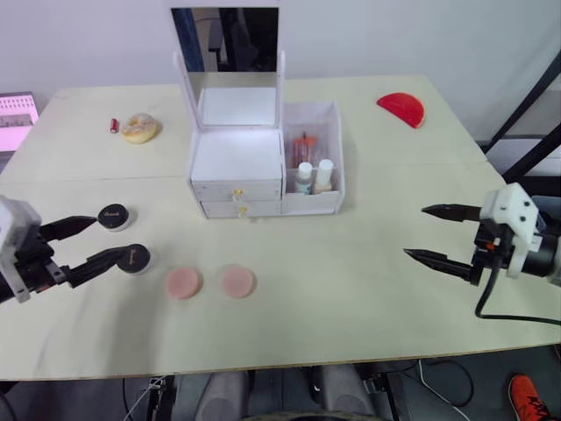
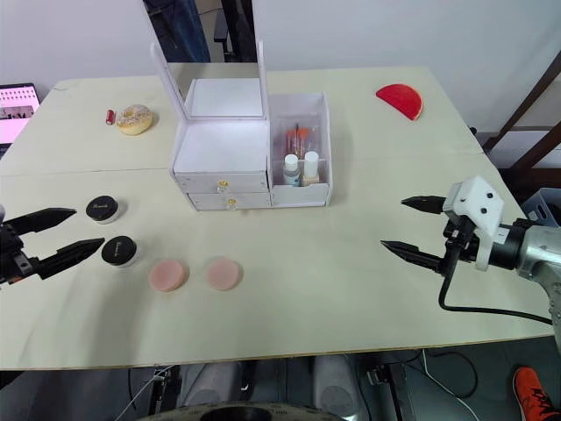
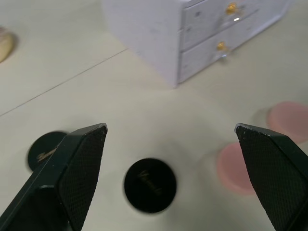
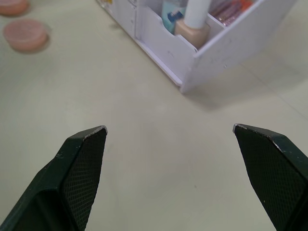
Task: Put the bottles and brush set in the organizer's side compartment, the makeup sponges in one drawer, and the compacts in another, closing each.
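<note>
The pale counter carries a white organizer. Before it lie two black compacts and two pink sponges. Farther back sit a red half-disc and perhaps a pastry.

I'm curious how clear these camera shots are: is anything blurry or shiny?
Left wrist view: the nearer black compact and the pink sponges look soft and smeared, and the organizer drawer knobs glint. Right wrist view: the bottles are crisp. Head views: even light, with faint shadows under each claw.
</note>
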Robot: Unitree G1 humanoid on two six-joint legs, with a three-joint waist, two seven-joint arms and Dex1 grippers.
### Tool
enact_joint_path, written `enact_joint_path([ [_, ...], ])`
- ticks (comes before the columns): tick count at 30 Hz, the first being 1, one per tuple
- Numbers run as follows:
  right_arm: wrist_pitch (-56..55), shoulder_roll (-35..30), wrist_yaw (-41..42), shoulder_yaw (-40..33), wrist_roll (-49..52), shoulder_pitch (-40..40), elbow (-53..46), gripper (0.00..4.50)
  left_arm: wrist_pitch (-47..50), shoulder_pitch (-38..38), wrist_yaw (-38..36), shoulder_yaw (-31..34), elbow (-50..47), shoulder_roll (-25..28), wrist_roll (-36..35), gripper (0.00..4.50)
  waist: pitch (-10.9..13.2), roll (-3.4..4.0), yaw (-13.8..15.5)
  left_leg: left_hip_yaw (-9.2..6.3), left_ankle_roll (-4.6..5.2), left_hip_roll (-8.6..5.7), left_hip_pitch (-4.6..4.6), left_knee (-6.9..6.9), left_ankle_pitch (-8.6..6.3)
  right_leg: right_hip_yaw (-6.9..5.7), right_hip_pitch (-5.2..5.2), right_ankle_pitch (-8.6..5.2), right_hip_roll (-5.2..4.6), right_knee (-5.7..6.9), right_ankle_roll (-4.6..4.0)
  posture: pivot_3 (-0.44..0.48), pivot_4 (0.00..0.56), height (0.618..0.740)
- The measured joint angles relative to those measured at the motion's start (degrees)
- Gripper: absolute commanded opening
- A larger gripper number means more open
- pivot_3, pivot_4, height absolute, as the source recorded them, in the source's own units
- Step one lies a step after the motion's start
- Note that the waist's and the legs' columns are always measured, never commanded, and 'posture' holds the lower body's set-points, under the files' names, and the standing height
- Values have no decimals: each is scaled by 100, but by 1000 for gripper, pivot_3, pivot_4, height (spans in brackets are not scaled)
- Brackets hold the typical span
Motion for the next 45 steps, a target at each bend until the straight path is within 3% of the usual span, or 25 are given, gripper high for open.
enact_joint_path([
  [9,-926,-190,356,-710,-316,410,1778,4453,-1118,394,-416,643,1987,51,836,4500,0,-1,-11,7,0,4,2,3,0,0,-1,-13,-3,-1,20,0,150,739],
  [19,-1038,-188,315,-479,-283,422,1612,4453,-1554,501,-576,832,2533,21,1002,4500,-2,-1,-6,7,-2,13,2,8,-1,1,1,-14,-8,-1,21,0,150,739],
  [24,-755,-188,132,-286,-172,323,1072,4453,-1324,349,-574,571,1868,-152,784,4500,-2,0,6,4,-2,10,1,4,-1,1,1,-12,-10,0,20,0,150,739],
  [30,164,-82,-402,429,704,-465,-548,4453,-684,199,-237,-604,-321,-550,255,4500,-3,-3,-7,2,-2,10,2,9,-1,3,4,-1,-6,2,7,0,150,739],
  [33,750,34,-966,976,942,-1052,-1090,4453,-132,-85,624,-1337,-1558,-1054,-87,4500,-3,0,2,1,-1,7,1,12,-1,6,6,9,-10,1,13,0,150,739],
  [37,1257,178,-1551,1491,1030,-1502,-1351,4453,579,-409,2464,-2625,-2787,-2167,-37,4500,-8,-17,85,-10,-1,-11,-1,18,0,6,14,23,-5,-3,37,0,150,739],
  [42,1454,243,-1790,1892,930,-1691,-1246,4453,476,-663,4640,-4129,-3123,-3610,1578,4500,-9,-19,159,-11,0,-14,1,37,1,6,25,22,-2,1,28,0,150,739],
  [45,1576,265,-1827,2044,940,-1945,-1223,4453,292,-815,5494,-4931,-3155,-4031,2534,4500,-13,-20,149,-9,0,-13,3,45,1,6,30,23,1,0,29,0,150,739],
])
